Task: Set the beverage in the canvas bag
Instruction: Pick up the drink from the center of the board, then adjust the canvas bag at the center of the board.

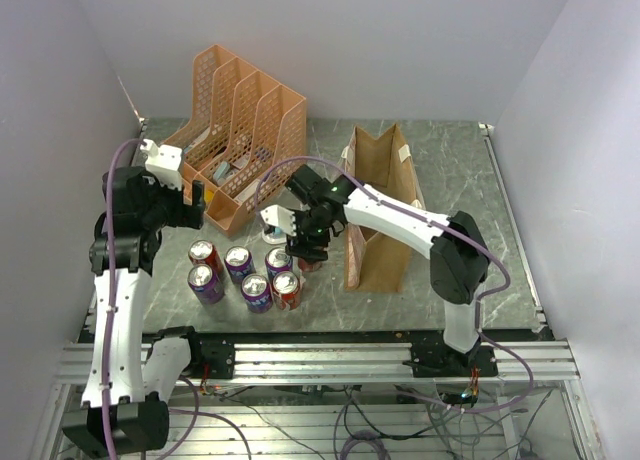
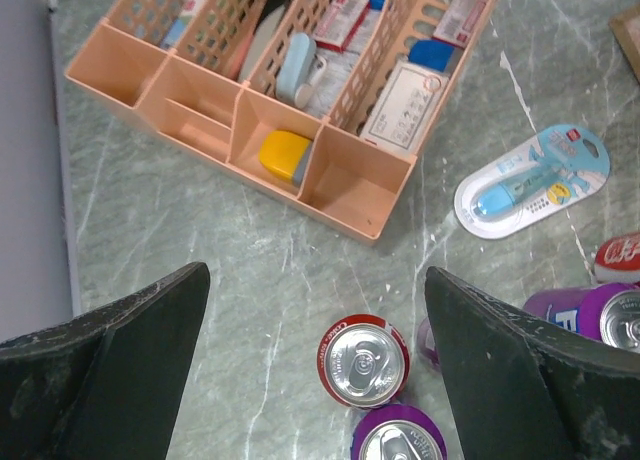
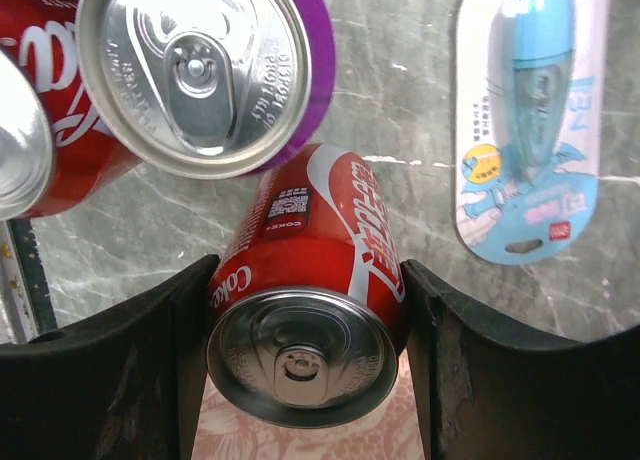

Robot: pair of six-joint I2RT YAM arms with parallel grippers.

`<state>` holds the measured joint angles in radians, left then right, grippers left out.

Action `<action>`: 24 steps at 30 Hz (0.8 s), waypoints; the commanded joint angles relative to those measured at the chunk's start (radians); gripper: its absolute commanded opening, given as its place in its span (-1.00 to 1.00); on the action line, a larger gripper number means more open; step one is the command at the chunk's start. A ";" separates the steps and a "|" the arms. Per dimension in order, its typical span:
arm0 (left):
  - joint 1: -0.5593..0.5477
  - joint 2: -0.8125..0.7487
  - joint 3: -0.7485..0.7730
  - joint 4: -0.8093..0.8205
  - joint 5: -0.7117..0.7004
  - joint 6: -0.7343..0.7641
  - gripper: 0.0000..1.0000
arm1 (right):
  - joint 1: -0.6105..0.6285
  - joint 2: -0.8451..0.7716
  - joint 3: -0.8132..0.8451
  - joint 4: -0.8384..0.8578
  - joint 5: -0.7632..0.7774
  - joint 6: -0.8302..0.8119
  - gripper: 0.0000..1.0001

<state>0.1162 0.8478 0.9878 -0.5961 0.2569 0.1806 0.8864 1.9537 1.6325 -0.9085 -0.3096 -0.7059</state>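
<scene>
A red cola can (image 3: 315,220), the beverage, stands between my right gripper's (image 3: 310,268) fingers, which press on both its sides. From above, this gripper (image 1: 305,250) hangs just left of the canvas bag (image 1: 380,215), a tan-brown tote standing on the table. More red and purple cans (image 1: 245,275) are grouped near the front edge; a purple one (image 3: 200,70) and a red one (image 3: 60,130) stand right beside the held can. My left gripper (image 2: 316,275) hovers open and empty above a red can (image 2: 363,360) and a purple can (image 2: 398,435).
An orange mesh file organiser (image 1: 240,130) holding small stationery stands at the back left. A blue-and-white blister pack (image 2: 530,180) lies on the table between the organiser and the cans. Grey walls close in the table on three sides.
</scene>
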 commanded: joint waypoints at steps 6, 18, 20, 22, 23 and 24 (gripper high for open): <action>0.009 0.101 0.064 -0.012 0.079 0.024 1.00 | -0.030 -0.216 0.135 0.046 -0.046 0.092 -0.43; -0.088 0.273 0.192 0.021 0.195 0.056 0.87 | -0.158 -0.349 0.360 0.134 -0.005 0.243 -0.45; -0.119 0.301 0.213 0.041 0.202 0.047 0.86 | -0.192 -0.373 0.360 0.157 0.019 0.266 -0.45; -0.169 0.327 0.231 0.060 0.208 0.029 0.84 | -0.224 -0.395 0.355 0.173 0.051 0.282 -0.45; -0.192 0.340 0.244 0.070 0.213 0.007 0.83 | -0.238 -0.403 0.352 0.174 0.075 0.290 -0.45; -0.217 0.354 0.261 0.081 0.219 -0.024 0.82 | -0.253 -0.415 0.345 0.173 0.091 0.297 -0.45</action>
<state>-0.0261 1.1687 1.1809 -0.5892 0.4206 0.2184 0.6796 1.6016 1.9526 -0.8375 -0.2932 -0.4641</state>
